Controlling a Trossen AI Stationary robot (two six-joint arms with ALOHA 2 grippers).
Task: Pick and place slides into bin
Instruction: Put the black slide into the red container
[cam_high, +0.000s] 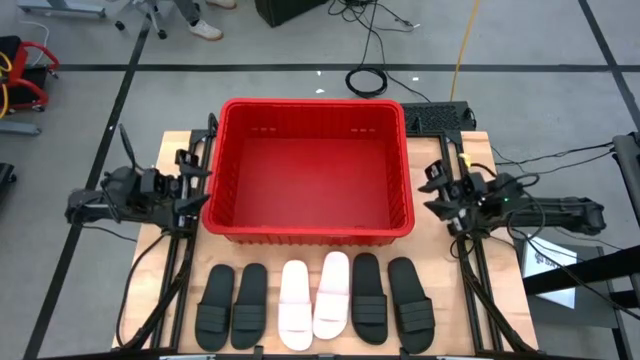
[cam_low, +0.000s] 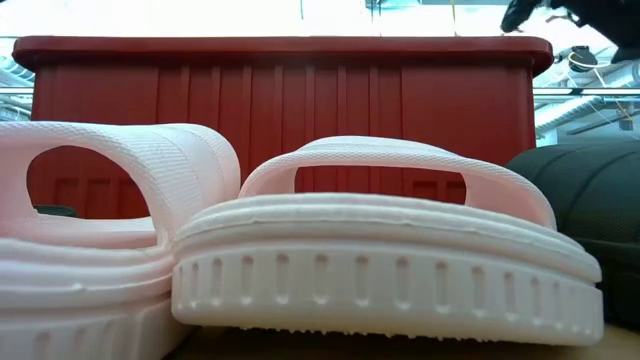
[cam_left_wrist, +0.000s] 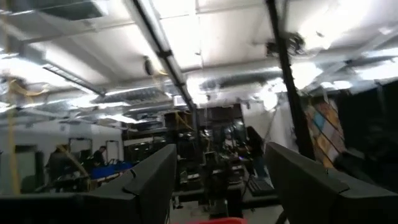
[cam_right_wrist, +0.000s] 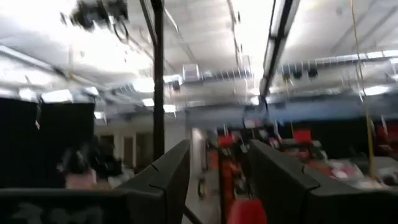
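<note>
Six slides lie sole-down in a row along the table's near edge: two black (cam_high: 232, 305), two white (cam_high: 314, 300), two black (cam_high: 390, 300). The low view shows the white pair (cam_low: 390, 270) close up, with a black one (cam_low: 590, 200) to the right. The red bin (cam_high: 310, 232) stands behind them at mid-table, nothing showing inside it. My left gripper (cam_high: 195, 185) hovers open by the bin's left wall, fingers tipped upward (cam_left_wrist: 219, 149). By the bin's right wall my right gripper (cam_high: 432, 190) is also open, tipped upward (cam_right_wrist: 219, 146). Nothing sits between either pair of fingers.
The bin (cam_low: 280, 110) fills most of the table's middle and far part. Dark frame rails (cam_high: 170, 290) run along the table's left and right sides beneath the arms. A black box (cam_high: 440, 118) sits at the far right corner. Cables lie on the floor beyond.
</note>
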